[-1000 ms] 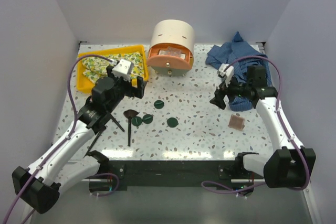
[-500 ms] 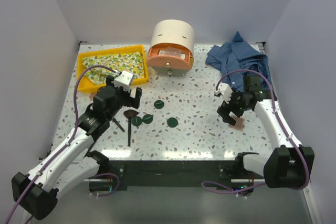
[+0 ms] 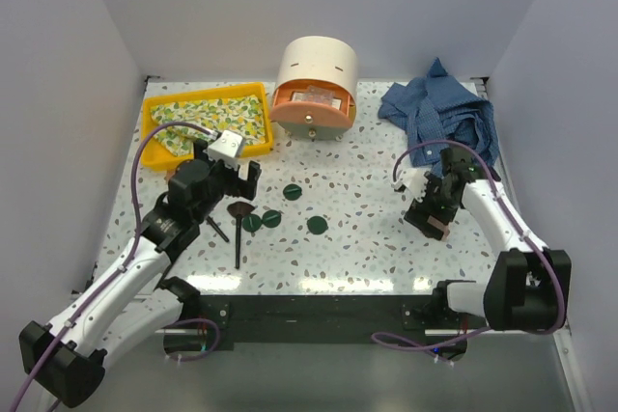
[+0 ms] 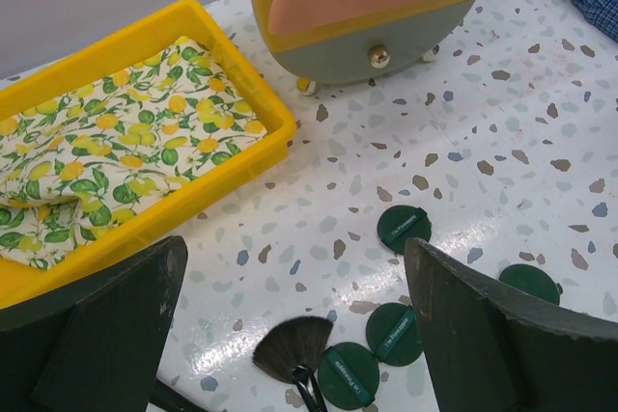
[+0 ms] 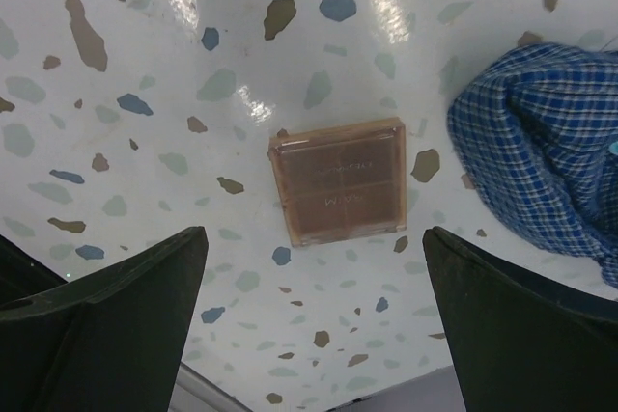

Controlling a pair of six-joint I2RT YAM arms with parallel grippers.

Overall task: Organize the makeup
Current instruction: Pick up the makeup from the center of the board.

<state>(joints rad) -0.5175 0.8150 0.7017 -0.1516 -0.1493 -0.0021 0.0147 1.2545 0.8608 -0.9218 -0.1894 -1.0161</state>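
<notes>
Since a second ago the right claw point(image 5: 314, 238) has swung away from the blue cloth point(image 3: 444, 108) and come down over the palette point(image 5: 338, 180). The left claw point(image 3: 232, 178) has drawn back from the yellow tray point(image 3: 154, 103) toward the near edge.

On the wrist view the palette lies flat on the worktop point(image 3: 367, 190), between the two right fingers and a little ahead of their tips, touching neither. It sits near the right edge, close to the blue cloth but clear of it. It is nearly square, so it has no real long axis, and its sides are slightly skewed to the line between the fingers. The right claw is spread fully wide and holds nothing. Its arm is bent steeply down, and it is plainly the nearer arm.

A straight drop and a squeeze looks enough, though so thin a palette may slip flat under the tips.

The left claw is also wide and empty. It hangs over the fan brush point(image 4: 293, 346) and green discs point(image 4: 391, 330) left of the centre.
</notes>
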